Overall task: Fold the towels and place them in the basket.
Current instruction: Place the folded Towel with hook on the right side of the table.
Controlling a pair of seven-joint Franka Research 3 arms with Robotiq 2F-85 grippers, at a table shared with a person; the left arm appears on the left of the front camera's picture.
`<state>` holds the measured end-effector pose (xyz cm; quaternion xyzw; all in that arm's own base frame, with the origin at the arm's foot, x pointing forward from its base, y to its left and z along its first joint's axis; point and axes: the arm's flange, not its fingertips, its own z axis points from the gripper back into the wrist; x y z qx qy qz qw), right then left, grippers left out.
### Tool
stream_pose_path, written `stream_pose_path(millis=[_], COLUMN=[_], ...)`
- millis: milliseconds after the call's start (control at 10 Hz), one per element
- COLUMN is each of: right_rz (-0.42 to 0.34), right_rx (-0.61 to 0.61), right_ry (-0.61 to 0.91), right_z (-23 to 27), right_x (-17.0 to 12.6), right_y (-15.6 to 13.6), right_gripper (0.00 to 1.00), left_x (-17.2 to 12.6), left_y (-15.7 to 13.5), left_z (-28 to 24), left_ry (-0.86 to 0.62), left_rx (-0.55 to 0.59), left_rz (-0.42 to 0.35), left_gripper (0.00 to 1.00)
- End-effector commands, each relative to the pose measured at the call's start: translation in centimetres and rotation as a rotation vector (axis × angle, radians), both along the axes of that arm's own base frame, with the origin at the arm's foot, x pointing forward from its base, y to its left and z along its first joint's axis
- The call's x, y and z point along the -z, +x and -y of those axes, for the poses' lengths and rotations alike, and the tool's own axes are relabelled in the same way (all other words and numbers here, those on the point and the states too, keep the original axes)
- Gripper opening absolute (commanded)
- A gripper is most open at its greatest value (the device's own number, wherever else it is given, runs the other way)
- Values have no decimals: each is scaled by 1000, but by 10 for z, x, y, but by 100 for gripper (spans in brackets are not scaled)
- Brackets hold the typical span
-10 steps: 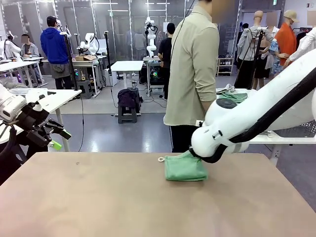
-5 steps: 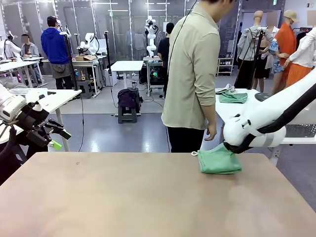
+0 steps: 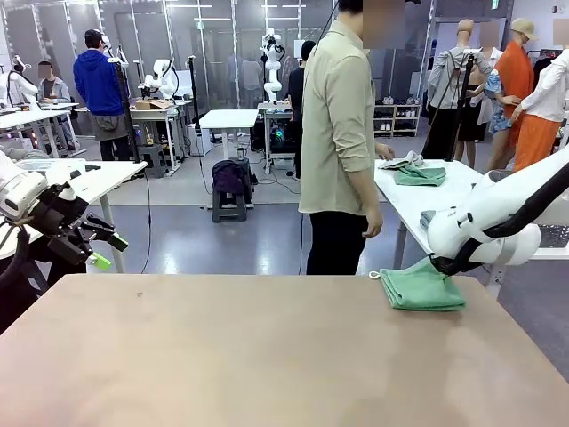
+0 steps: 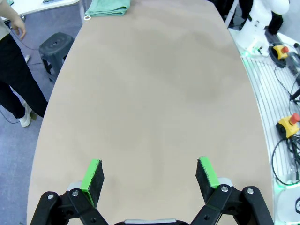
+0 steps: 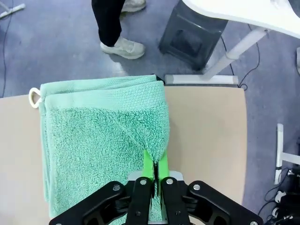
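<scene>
- The right gripper point(image 5: 154, 164) was pinched shut on a raised fold of the green towel point(image 5: 98, 140).
- That towel lay folded at the far right edge of the table point(image 3: 222, 356), not yet in the basket.
- The left gripper point(image 4: 150, 176) hung spread wide and empty, well apart from the towel.
- Folding of this towel looked done; carrying it to the basket was left.
- Other towels point(image 3: 416, 173) sat rumpled on the side table point(image 3: 444, 203) beside the person point(image 3: 342, 133), so most of the task likely remained.
</scene>
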<state>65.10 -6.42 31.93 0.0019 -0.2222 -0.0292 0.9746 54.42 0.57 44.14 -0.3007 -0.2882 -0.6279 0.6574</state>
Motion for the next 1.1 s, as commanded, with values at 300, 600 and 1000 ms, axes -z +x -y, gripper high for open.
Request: stream_pose_path(millis=[300, 600, 1000], right_rz=[-19, 9, 16], right_rx=[-15, -13, 5], right_ry=[8, -6, -2], right_z=[10, 18, 26], right_x=[0, -16, -81], right_y=[1, -6, -57], right_gripper=[33, 64, 73], left_x=[-2, -2, -2], left_y=[0, 0, 0], left_z=[0, 0, 0], left_ry=[15, 15, 15], left_rx=[-2, -2, -2], left_rz=[-10, -10, -10], left_gripper=[100, 100, 100])
